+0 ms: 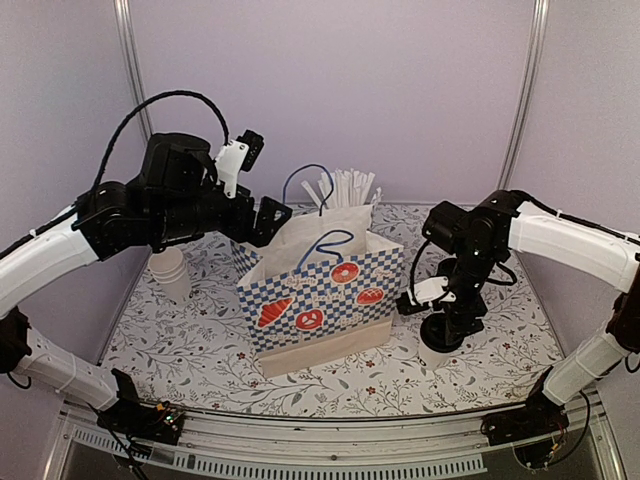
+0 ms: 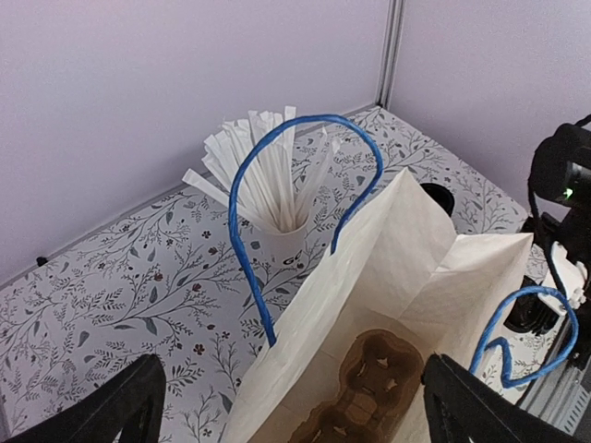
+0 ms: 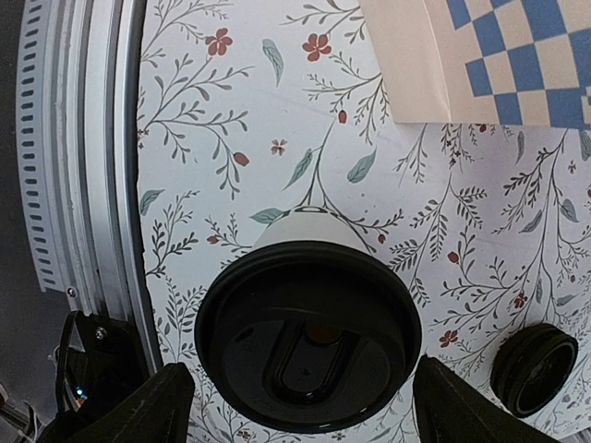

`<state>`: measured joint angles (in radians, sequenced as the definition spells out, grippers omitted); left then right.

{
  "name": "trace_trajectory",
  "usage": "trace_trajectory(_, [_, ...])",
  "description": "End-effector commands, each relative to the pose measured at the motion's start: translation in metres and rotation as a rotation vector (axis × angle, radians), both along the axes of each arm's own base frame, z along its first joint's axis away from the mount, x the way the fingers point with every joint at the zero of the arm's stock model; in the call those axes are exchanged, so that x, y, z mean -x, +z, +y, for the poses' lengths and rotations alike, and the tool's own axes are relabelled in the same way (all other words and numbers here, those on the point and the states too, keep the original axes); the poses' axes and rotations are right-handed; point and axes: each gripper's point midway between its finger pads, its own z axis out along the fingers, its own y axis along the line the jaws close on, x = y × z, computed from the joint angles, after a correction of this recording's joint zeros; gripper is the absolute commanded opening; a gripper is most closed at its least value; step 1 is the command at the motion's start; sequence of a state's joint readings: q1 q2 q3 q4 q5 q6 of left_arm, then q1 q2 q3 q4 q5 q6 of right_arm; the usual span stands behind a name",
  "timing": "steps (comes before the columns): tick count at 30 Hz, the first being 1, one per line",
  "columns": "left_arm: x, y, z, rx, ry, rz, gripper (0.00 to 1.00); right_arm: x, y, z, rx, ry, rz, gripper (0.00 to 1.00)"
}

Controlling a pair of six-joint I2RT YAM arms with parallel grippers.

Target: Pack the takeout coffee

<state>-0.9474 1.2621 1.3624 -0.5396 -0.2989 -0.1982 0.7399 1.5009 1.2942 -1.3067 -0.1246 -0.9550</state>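
The takeout coffee, a white paper cup with a round black lid, stands on the floral table. My right gripper is open directly above it, with a finger on each side of the lid, apart from it. In the top view the right gripper points down and hides part of the lid. The blue-checked paper bag stands open at mid table. My left gripper is open and empty above its mouth, near the rear left corner. A brown cardboard cup carrier lies at the bag's bottom.
A white cup full of white straws stands behind the bag. A small stack of black lids lies near the coffee. Stacked white cups stand at the left. The bag's blue handles stick up. The table's metal front rail is close.
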Motion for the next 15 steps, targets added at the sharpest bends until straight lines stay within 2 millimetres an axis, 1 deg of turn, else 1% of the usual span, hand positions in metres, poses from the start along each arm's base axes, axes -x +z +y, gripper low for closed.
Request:
trace_trajectory(1, [-0.0058,0.0012,0.0044,0.009,0.012,-0.007,0.99,-0.0019,-0.0037,-0.0042,0.021,-0.021,-0.032,0.86])
trace_trajectory(6, [-0.0067,-0.0047,0.0038,0.006,0.011,0.004,0.99,-0.0022,-0.0087,-0.0047,0.025,-0.029,-0.032,0.87])
trace_trajectory(15, [-0.0069,-0.0054,0.0046,0.008,0.014,0.007,0.99,-0.0030,-0.0118,-0.0031,0.026,-0.037,-0.038,0.85])
